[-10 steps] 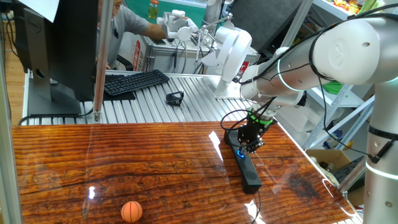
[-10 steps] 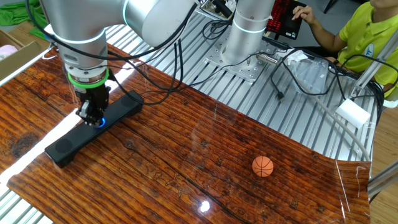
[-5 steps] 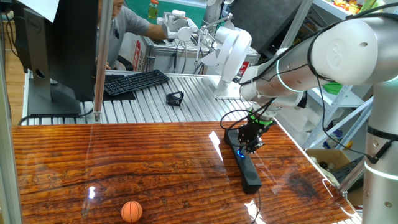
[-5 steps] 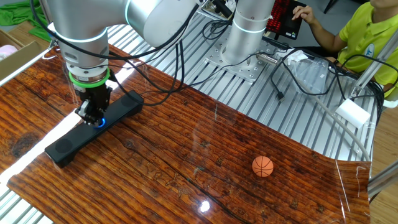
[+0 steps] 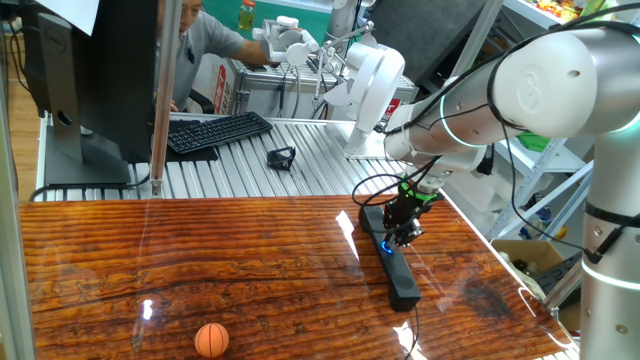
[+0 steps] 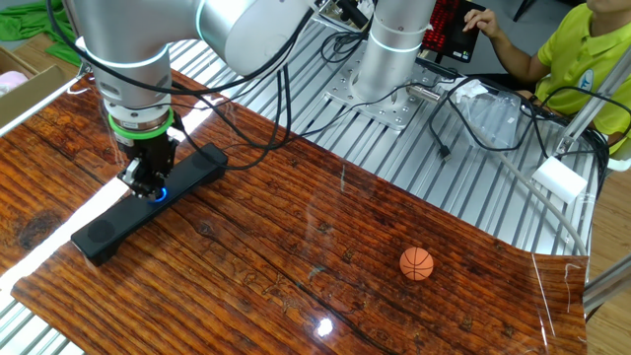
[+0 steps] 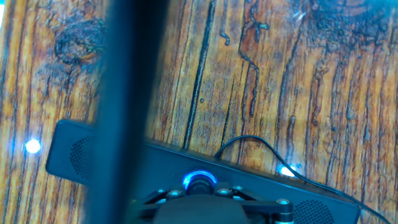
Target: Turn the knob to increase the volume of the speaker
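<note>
**Gripper down on the speaker's knob, fingertips mostly hidden**

From my station, the hardest thing to read is the contact itself. In the hand view the knob (image 7: 199,182) sits at the bottom edge, ringed in blue light, and the gripper's own dark hardware cuts across it, so I see only its upper part. A broad dark blurred band runs down the left of that view and covers part of the speaker (image 7: 81,155); I cannot tell what it is.

In one fixed view the gripper (image 5: 402,234) points down onto the speaker (image 5: 398,270), and the blue glow shows just beside its tips. In the other fixed view the gripper (image 6: 146,185) stands on the middle of the bar (image 6: 148,203), with the knob's (image 6: 158,193) blue light peeking out at its foot. The jaws look drawn narrow around the knob, pinching it, though the fingertips are too small and dark for me to see the touching faces.

The speaker lies on the wooden table (image 5: 200,260), near its right edge in the first fixed view, with a thin cable (image 7: 249,144) looping off it.

An orange ball (image 6: 416,263) rests well apart. A keyboard (image 5: 215,131) and a small black clip-like object (image 5: 281,157) lie on the metal slats beyond. No containers are visible on the table.
</note>
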`<state>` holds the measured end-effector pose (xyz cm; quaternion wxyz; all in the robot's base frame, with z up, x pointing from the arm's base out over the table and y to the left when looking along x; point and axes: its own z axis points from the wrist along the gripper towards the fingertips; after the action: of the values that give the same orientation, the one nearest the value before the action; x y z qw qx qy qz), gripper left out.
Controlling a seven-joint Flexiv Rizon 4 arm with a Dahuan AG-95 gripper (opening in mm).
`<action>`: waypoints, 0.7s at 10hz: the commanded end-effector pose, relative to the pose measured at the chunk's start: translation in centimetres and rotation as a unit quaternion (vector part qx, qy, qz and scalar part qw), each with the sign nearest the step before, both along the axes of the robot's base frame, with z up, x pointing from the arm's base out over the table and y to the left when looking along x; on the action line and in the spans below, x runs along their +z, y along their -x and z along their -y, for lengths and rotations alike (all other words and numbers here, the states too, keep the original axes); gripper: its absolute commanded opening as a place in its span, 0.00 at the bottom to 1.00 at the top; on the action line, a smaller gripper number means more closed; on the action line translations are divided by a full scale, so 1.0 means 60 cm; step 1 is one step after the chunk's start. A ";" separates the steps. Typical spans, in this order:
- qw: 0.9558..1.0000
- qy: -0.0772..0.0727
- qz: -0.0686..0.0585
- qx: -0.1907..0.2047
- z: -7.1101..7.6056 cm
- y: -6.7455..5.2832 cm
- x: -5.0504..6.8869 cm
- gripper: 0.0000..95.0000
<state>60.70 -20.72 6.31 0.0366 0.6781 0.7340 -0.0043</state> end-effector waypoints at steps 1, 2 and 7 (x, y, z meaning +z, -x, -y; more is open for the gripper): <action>1.000 -0.003 -0.001 -0.009 0.001 0.000 -0.001 0.00; 1.000 -0.004 0.000 -0.015 0.001 0.000 -0.001 0.00; 0.999 -0.004 -0.002 -0.045 0.001 0.000 -0.001 0.00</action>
<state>60.71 -20.71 6.31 0.0328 0.7110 0.7025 -0.0039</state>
